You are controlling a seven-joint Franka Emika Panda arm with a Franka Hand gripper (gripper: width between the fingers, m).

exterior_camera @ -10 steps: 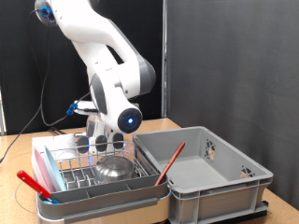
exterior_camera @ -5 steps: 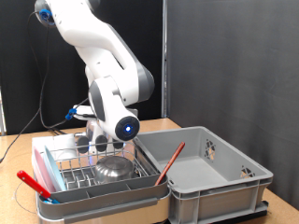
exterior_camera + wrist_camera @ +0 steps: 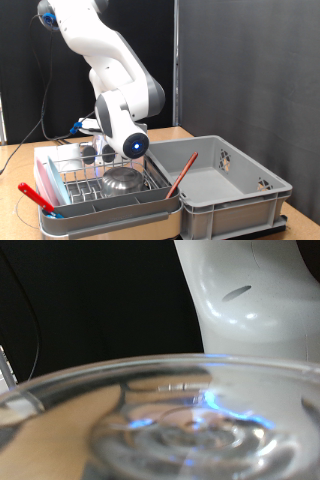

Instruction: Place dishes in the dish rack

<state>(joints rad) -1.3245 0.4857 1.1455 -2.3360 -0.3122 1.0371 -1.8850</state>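
Note:
The dish rack [image 3: 75, 182] is a silver wire rack in a grey tray at the exterior view's lower left. A shiny steel bowl [image 3: 122, 180] lies inside it. My gripper [image 3: 103, 152] hangs low over the rack's far side, mostly hidden behind the white wrist [image 3: 132, 143]. Its fingers cannot be made out. In the wrist view a clear glass dish [image 3: 170, 410] fills the lower half of the picture, very close to the camera, with the white arm [image 3: 250, 290] behind it. No fingers show there. The pale blue plate stands in the rack's left side.
A deep grey plastic crate [image 3: 225, 195] stands right of the rack with a red-handled utensil [image 3: 182, 173] leaning against its left rim. Another red-handled utensil [image 3: 35, 196] lies across the tray's near left corner. A black curtain closes off the back.
The wrist has sunk lower and shifted slightly left, closer to the rack. The bowl, rack and crate have not moved.

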